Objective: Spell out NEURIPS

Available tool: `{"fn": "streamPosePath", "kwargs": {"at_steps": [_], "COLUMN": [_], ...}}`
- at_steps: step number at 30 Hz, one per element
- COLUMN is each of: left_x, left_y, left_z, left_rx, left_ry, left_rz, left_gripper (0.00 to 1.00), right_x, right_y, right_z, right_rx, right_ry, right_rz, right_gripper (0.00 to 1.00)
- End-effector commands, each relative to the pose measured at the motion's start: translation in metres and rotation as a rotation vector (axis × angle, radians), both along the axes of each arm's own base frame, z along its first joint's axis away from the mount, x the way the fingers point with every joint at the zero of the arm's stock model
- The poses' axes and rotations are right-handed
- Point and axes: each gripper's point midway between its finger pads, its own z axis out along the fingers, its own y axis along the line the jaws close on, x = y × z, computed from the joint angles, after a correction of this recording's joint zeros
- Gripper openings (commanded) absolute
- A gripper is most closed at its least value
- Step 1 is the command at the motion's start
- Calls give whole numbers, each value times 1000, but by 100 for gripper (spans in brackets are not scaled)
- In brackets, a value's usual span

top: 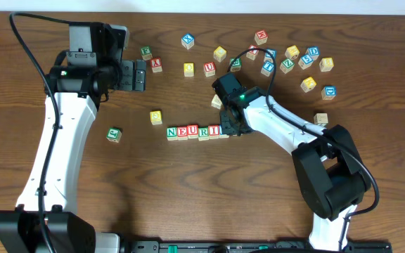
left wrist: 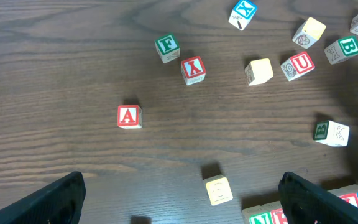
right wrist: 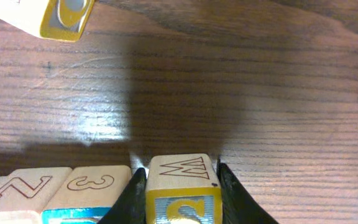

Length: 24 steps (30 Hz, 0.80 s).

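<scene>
A row of wooden cubes lies mid-table and reads N (top: 171, 132), E (top: 182, 132), U (top: 193, 132), R (top: 203, 131), I (top: 214, 130). The row's right end is hidden under my right gripper (top: 230, 126). In the right wrist view the right gripper (right wrist: 182, 186) is shut on a yellow-faced S cube (right wrist: 179, 177) with an outlined W on its side. That cube sits on the table right beside the row's last cube (right wrist: 89, 183). My left gripper (top: 138, 75) is open and empty above the table at the back left. In its own view (left wrist: 194, 205) it sees the N cube (left wrist: 258, 219).
Loose cubes lie around: red A (left wrist: 128, 116), green F (left wrist: 166, 46), red X (left wrist: 193, 70), a yellow cube (top: 156, 117), a green-lettered cube (top: 114, 133). Several more are scattered at the back right (top: 308, 60). One lies near the right arm (top: 320, 119).
</scene>
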Motion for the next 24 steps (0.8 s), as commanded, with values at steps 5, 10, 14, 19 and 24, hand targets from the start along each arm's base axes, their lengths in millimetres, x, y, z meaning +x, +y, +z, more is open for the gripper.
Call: {"fn": "streamPosePath", "kwargs": {"at_steps": [5,10,14,19,24], "left_x": [4,4,4,4,4], "left_y": [0,0,0,0,0], "left_z": [12,12,12,12,12], "left_rx": [1,1,1,1,1], "left_ry": [-31,-31,-31,-31,-31], "left_rz": [-9,-9,-9,-9,-9], "left_gripper": [98,98,98,98,98], "right_x": [-4,-4,-4,-4,-4], "right_y": [-3,-3,-3,-3,-3], "right_z": [-8,-8,-8,-8,-8], "right_rx": [-17,-17,-17,-17,-19], "right_ry": [18,18,18,18,16], "right_rz": [-5,-5,-5,-5,-9], "right_gripper": [29,36,24,20,26]}}
